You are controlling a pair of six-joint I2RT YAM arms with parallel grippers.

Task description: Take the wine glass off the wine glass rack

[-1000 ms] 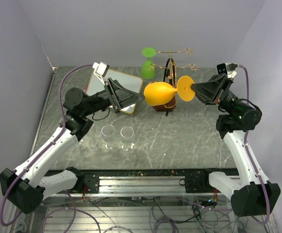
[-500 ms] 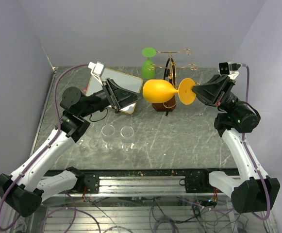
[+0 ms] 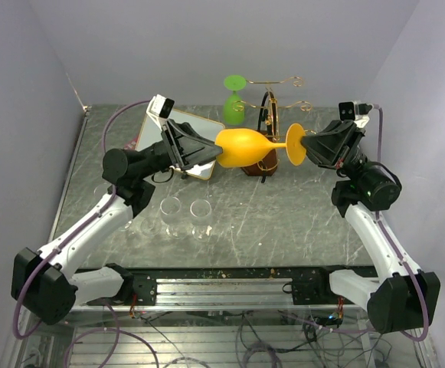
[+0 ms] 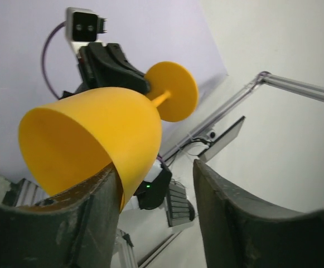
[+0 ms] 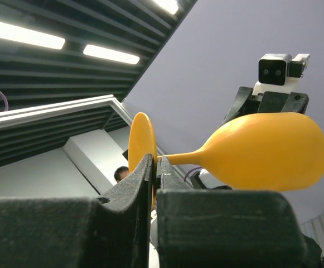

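Grey marbled table inside pale grey walls, seen from above and behind the arms. Nearest, at six o'clock, runs the aluminium rail that carries both arm bases. Just beyond it, at about seven o'clock from the table's centre, stand two clear glasses, side by side and apart from both arms.

Mid-table, the orange wine glass lies level in the air, bowl mouth toward nine o'clock and foot toward three o'clock. The left gripper has its jaws parted around the mouth end of the bowl. In the left wrist view one finger lies against the bowl's lower wall while the other stands apart from it, so no clamp is made. The right gripper has its jaws closed on the glass's disc foot, which the right wrist view shows edge-on, pinched between the two fingers.

At ten o'clock of the orange glass, partly hidden by the left gripper, is a white panel with a pale frame.

Farthest, at twelve o'clock, stands the wine glass rack — gold wire with scroll-ended arms, a black loop and a dark wooden block base, the base partly hidden by the orange bowl. Whether glass and rack touch cannot be told. At the rack's eleven o'clock a green wine glass hangs inverted — foot uppermost.
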